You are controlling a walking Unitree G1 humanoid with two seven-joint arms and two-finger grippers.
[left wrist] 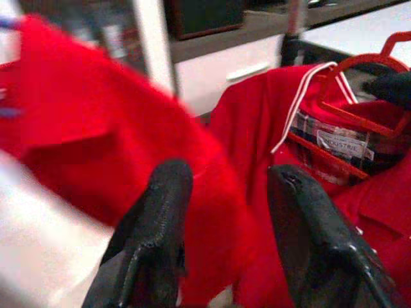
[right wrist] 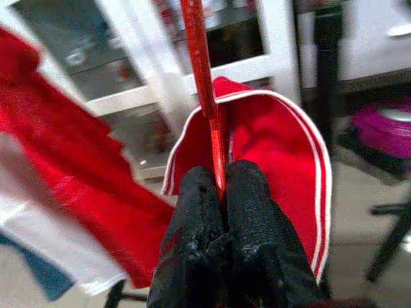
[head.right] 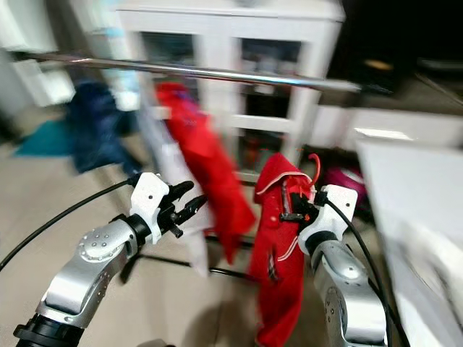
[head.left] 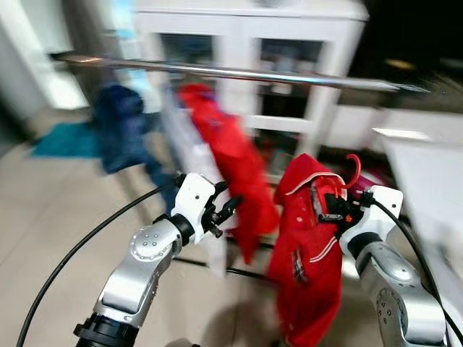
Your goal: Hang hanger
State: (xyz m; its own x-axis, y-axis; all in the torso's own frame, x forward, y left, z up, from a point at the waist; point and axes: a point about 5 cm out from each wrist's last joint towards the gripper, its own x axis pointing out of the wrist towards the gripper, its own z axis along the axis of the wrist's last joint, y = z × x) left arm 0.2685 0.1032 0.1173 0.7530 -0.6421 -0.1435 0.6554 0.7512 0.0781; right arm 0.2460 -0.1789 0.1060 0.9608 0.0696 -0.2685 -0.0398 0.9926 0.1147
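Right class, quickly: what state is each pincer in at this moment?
Left pincer: open, holding nothing.
Right pincer: closed on the red hanger carrying the red jacket.

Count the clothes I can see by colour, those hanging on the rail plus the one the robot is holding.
Red: 2, one on the rail, one red jacket held by the right gripper
Blue: 1
White: 1
Total: 4

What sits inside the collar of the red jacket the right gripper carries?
A red hanger sits inside the red jacket, the right gripper shut on its stem. A label shows; fabric covers the hanger's arms.
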